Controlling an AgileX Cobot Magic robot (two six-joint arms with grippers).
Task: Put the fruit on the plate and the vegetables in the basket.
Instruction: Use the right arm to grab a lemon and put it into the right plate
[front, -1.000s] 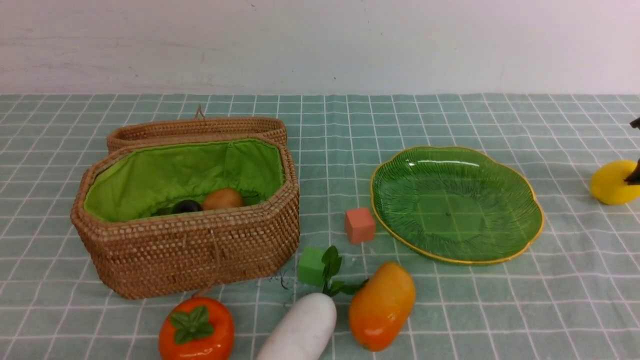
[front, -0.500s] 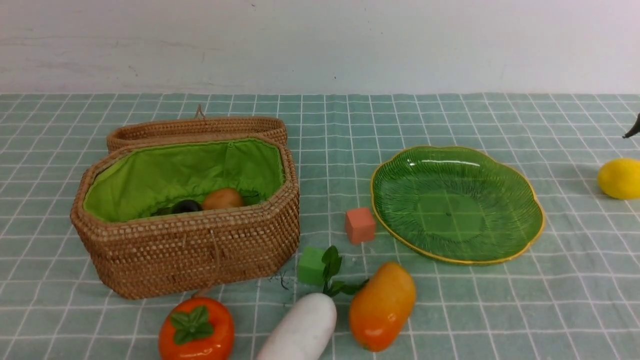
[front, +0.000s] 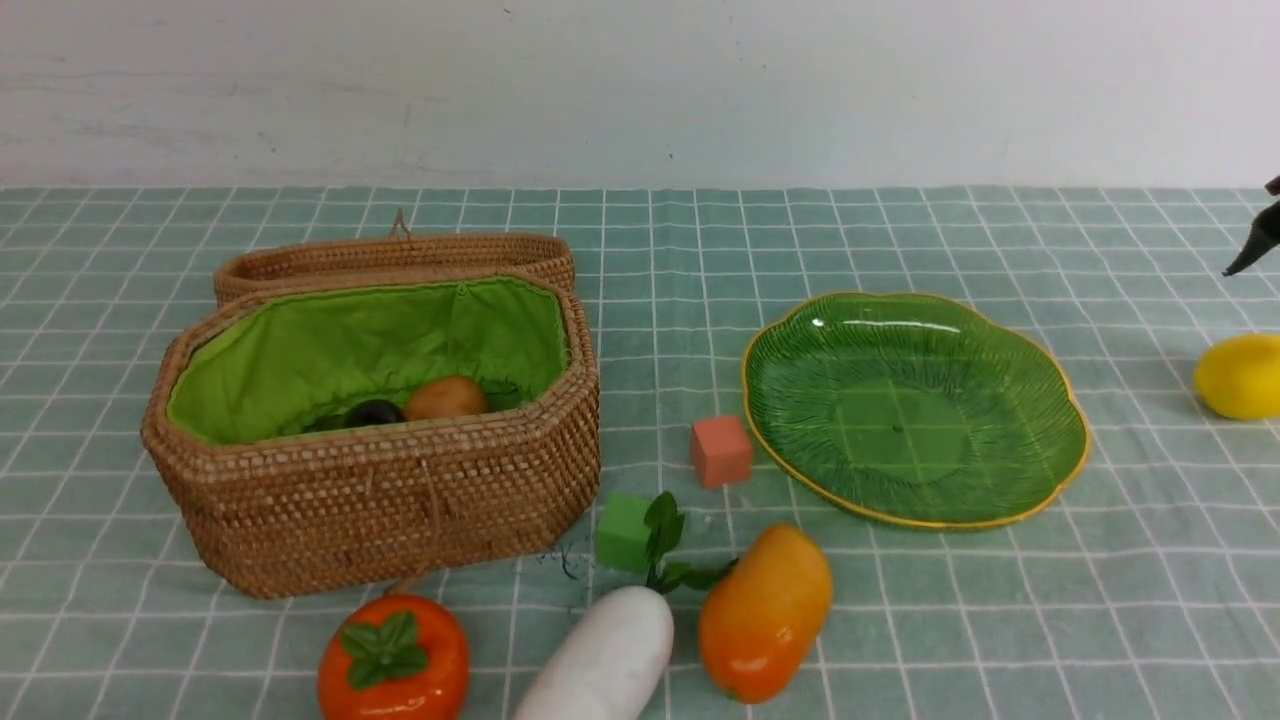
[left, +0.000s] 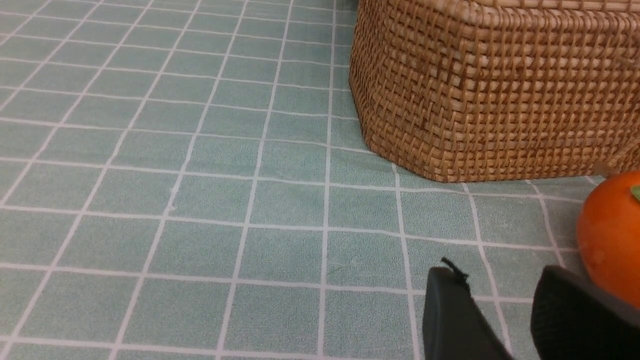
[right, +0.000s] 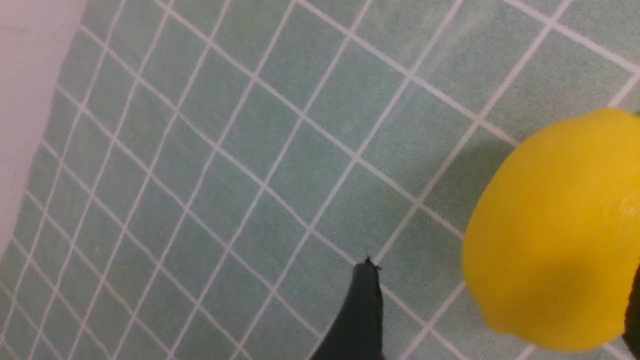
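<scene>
Right gripper (right: 500, 280) spread wide over the lemon (right: 550, 230) (on the cloth (right: 250, 150)); left gripper (left: 495, 272) parted

A pale green checked tablecloth (front: 900, 230) carries 8 things: basket (front: 400, 510) at left, plate (front: 900, 410) at right, lemon (front: 1240, 376) far right, pink cube (front: 720, 450) and green cube (front: 622, 532) between, persimmon (front: 393, 658), radish (front: 600, 655) and mango (front: 764, 612) nearest.

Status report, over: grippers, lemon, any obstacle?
Left gripper open; right gripper open over lemon. It lies on cloth, outside plate. Nothing between them.
</scene>
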